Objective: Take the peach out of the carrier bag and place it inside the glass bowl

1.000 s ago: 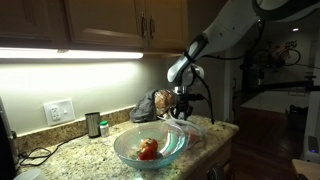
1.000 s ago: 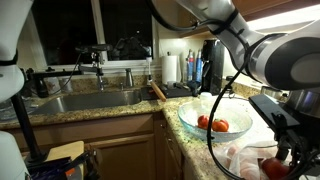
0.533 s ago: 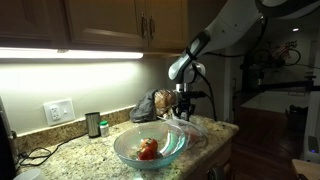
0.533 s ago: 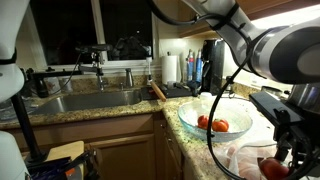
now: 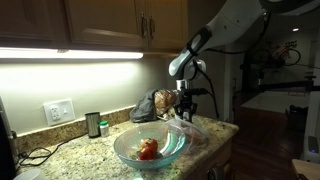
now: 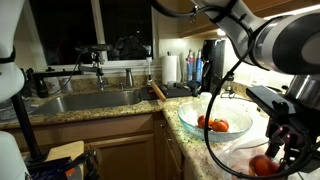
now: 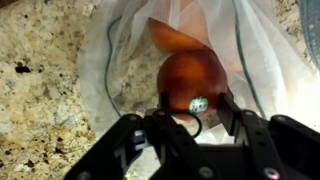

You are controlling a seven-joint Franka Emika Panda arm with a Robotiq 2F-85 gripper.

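- The glass bowl [image 5: 125, 152] stands nearest on the speckled stone surface [image 5: 85, 155]. It is clear with a pale tint and a flaring rim, and it also shows in the other exterior view [image 6: 190, 120].
- Two red fruits [image 6: 221, 125] lie side by side inside the bowl.
- Just right of the bowl and a little farther back, the end effector [image 5: 183, 112] points down at the surface.
- In the wrist view the end effector [image 7: 192, 110] is closed partway around the peach [image 7: 190, 80], with a dark finger [image 7: 228, 110] on each side of the fruit's lower half.
- The peach is outside the bowl and over a whitish translucent plastic produce bag lying on the surface. Whether it touches the produce bag cannot be told.
- In an exterior view the peach [image 6: 263, 165] shows red-orange between the dark fingers, right of the bowl and nearer than it.
- The carrier bag [image 5: 148, 105], dark and lumpy, sits behind the bowl, just left of the end effector and apart from the peach.
- Farther left, a small can [image 5: 93, 124] stands near a wall outlet [image 5: 58, 111].
- In an exterior view a sink [image 6: 90, 100] lies far left of the bowl.
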